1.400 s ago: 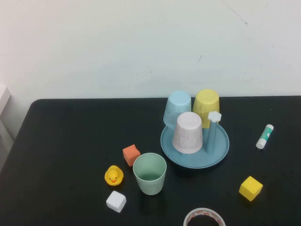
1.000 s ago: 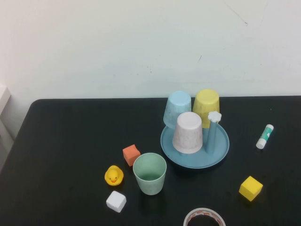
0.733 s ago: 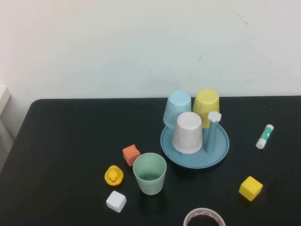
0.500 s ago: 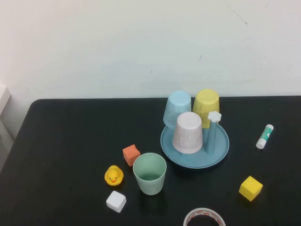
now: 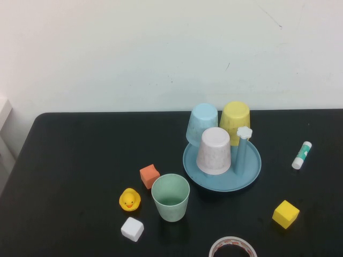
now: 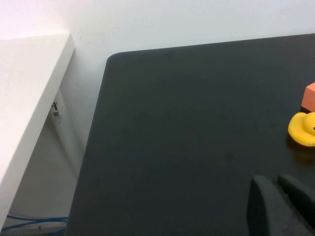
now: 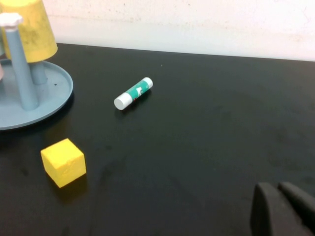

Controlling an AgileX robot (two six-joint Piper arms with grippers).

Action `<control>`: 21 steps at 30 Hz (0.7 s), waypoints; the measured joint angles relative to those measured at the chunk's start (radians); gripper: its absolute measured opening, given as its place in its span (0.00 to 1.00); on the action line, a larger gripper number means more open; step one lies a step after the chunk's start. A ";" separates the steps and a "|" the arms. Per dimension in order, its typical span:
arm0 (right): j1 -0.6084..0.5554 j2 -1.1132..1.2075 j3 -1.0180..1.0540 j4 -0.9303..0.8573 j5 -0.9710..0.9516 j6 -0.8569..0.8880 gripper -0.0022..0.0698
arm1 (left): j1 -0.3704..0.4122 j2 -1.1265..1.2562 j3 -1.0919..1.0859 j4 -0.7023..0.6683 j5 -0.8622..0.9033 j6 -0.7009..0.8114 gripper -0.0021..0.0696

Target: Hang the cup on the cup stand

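Mint-green cup (image 5: 171, 197): upright, mouth up, on black table (image 5: 80, 155), just beside blue cup stand (image 5: 252, 170), between orange cube (image 5: 149, 176) and stand base.
Stand: light blue, yellow, whitish-pink cups inverted on pegs; one flower-tipped peg (image 5: 243, 149) bare.
Left gripper (image 6: 281, 206): clenched, holding nothing, above table near rubber duck (image 6: 303, 129).
Right gripper (image 7: 279, 209): clenched, holding nothing, near yellow cube (image 7: 63, 162) and glue stick (image 7: 133, 93).

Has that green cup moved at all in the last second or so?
No. The cup stands upright in the same spot, beside the orange block and in front of the cup stand, untouched.
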 joint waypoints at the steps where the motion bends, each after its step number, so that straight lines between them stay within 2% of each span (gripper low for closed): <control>1: 0.000 0.000 0.000 -0.003 -0.002 0.000 0.03 | 0.000 0.000 0.000 0.000 0.000 0.000 0.03; 5: 0.000 0.000 0.000 -0.003 -0.016 0.000 0.03 | 0.000 0.000 0.000 0.000 -0.040 0.000 0.03; 8: 0.000 0.000 0.006 -0.005 -0.059 0.000 0.03 | 0.000 0.000 0.002 0.000 -0.146 0.000 0.03; 9: 0.000 0.000 0.009 -0.005 -0.117 0.000 0.03 | 0.000 0.000 0.002 0.000 -0.278 0.000 0.03; 14: 0.000 0.000 0.009 -0.007 -0.325 0.000 0.03 | 0.000 0.000 0.002 0.000 -0.617 0.000 0.03; 21: 0.000 0.000 0.009 -0.009 -0.477 0.000 0.03 | 0.000 0.000 0.002 0.000 -0.901 0.000 0.03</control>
